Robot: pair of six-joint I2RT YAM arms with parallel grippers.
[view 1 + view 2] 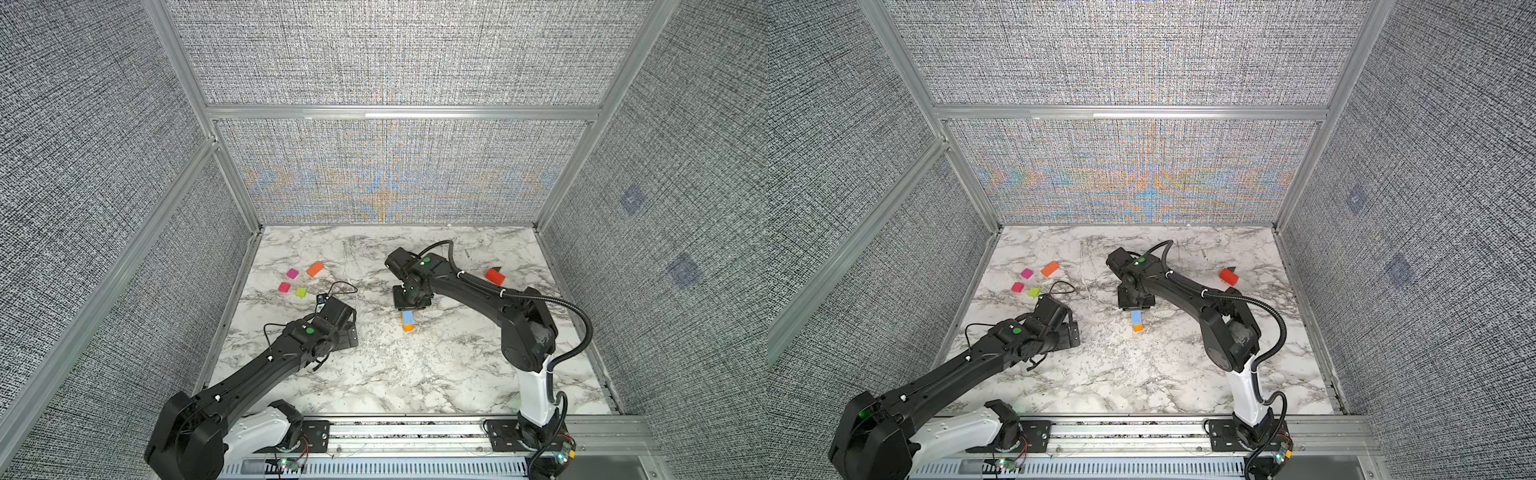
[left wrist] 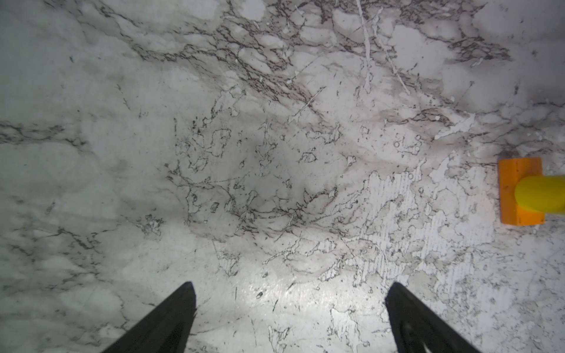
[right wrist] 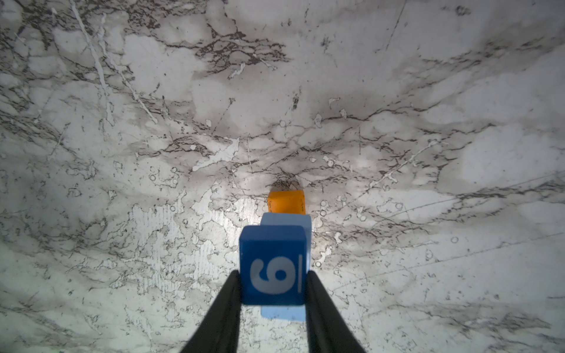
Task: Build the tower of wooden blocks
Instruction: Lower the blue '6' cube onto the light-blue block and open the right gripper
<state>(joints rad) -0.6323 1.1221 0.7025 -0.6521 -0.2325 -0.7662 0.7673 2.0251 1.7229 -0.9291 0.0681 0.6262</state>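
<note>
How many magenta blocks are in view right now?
2, both loose at the left of the table: the far magenta block beside the orange slab, the near magenta block beside the yellow-green block. More may lie hidden.

White marble-veined tabletop (image 1: 374, 374), scuffed and scratched. Grey woven fabric panels (image 1: 395, 54) close the left, right and far sides, set in aluminium framing (image 1: 399, 112). Aluminium rail (image 1: 415, 430) along near edge.
</note>
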